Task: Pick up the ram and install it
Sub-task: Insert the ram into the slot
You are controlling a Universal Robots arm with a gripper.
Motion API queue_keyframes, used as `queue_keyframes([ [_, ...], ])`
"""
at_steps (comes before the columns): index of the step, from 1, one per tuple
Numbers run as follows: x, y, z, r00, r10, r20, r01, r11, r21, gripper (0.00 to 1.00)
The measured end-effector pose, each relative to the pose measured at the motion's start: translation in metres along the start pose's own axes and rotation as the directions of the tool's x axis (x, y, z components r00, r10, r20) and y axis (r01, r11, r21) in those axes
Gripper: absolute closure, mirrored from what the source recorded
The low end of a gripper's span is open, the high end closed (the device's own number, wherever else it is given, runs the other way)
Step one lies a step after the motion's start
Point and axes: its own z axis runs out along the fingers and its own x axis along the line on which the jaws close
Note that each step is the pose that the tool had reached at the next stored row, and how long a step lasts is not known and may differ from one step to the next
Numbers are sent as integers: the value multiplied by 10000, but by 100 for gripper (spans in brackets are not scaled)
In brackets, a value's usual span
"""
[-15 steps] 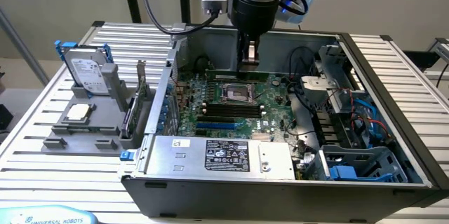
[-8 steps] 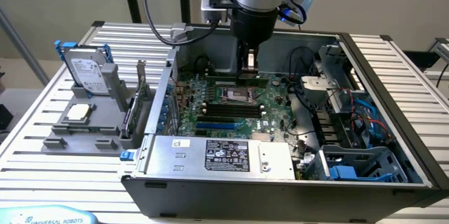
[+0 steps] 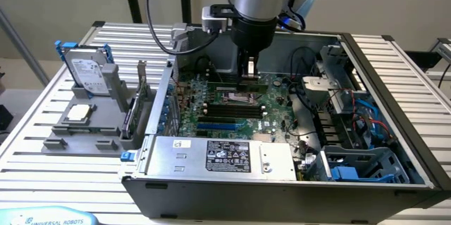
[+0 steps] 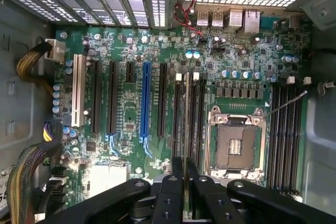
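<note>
Nearest, a pale blue cover is showing the words UNIVERSAL ROBOTS; behind it the power supply is carrying a black label too small to read; farther in, the gripper is clamping the ram on edge over the black memory slots, beside the processor socket; whether it is touching a slot, I cannot tell; in my judgement the stick is wanting to be parallel to one slot, notch matched, and pressed straight and evenly; far left, the hard drive is wearing an unreadable sticker.

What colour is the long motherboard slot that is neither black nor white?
Blue; the slot shows best in the wrist view.
</note>
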Motion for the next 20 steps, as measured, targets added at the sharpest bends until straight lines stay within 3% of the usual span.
queue_keyframes([
  [14, 20, -7, 255, 9995, 320, 7, -320, 9994, 88, 86],
  [20, 21, -10, 333, 9994, 332, -77, -331, 9992, 209, 86],
])
